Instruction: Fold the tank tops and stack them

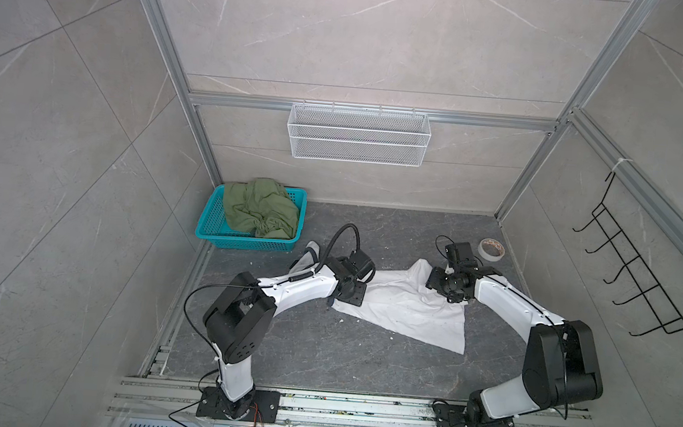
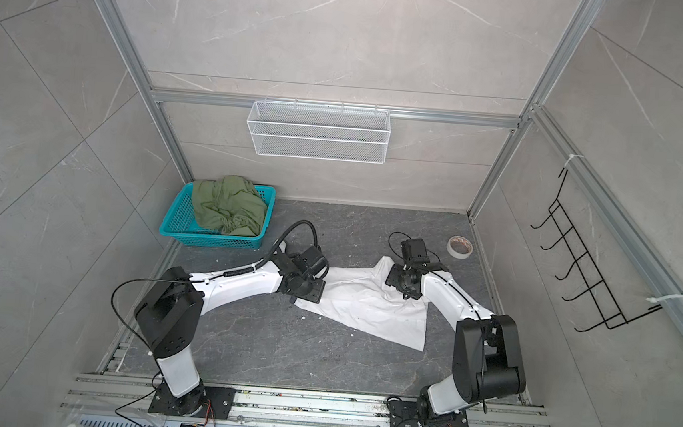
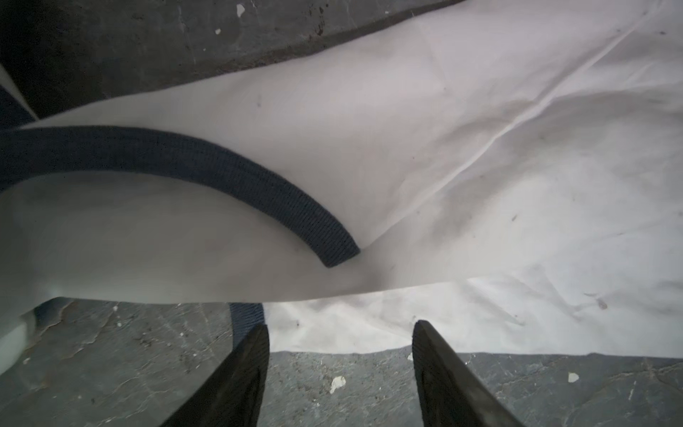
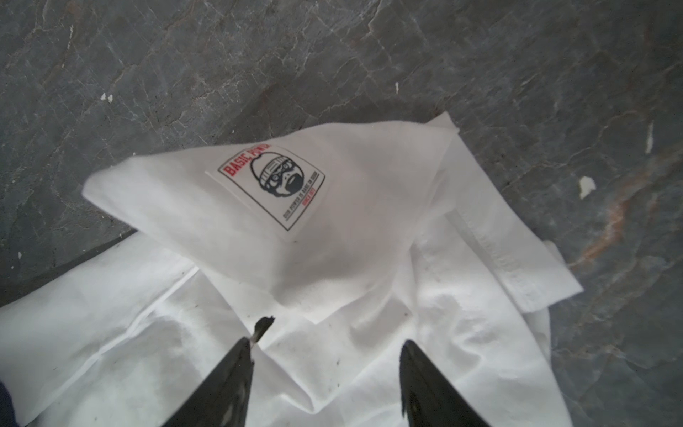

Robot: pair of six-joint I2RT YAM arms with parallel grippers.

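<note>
The white tank top (image 1: 407, 311) lies crumpled and partly spread on the dark table, seen in both top views (image 2: 366, 304). Its navy trim (image 3: 221, 173) curves across the left wrist view. My left gripper (image 3: 342, 325) is open at the cloth's left edge, with bare table between its fingers. My right gripper (image 4: 326, 343) is open just above the cloth's right part, holding nothing. Beyond it a turned-over flap shows a printed label (image 4: 271, 186). The olive green tank top (image 1: 261, 210) sits bunched in the teal basket (image 1: 246, 241).
A tape roll (image 1: 491, 249) lies at the back right of the table. A white wire basket (image 1: 358, 134) hangs on the back wall and a black hook rack (image 1: 627, 270) on the right wall. Small white flecks dot the table.
</note>
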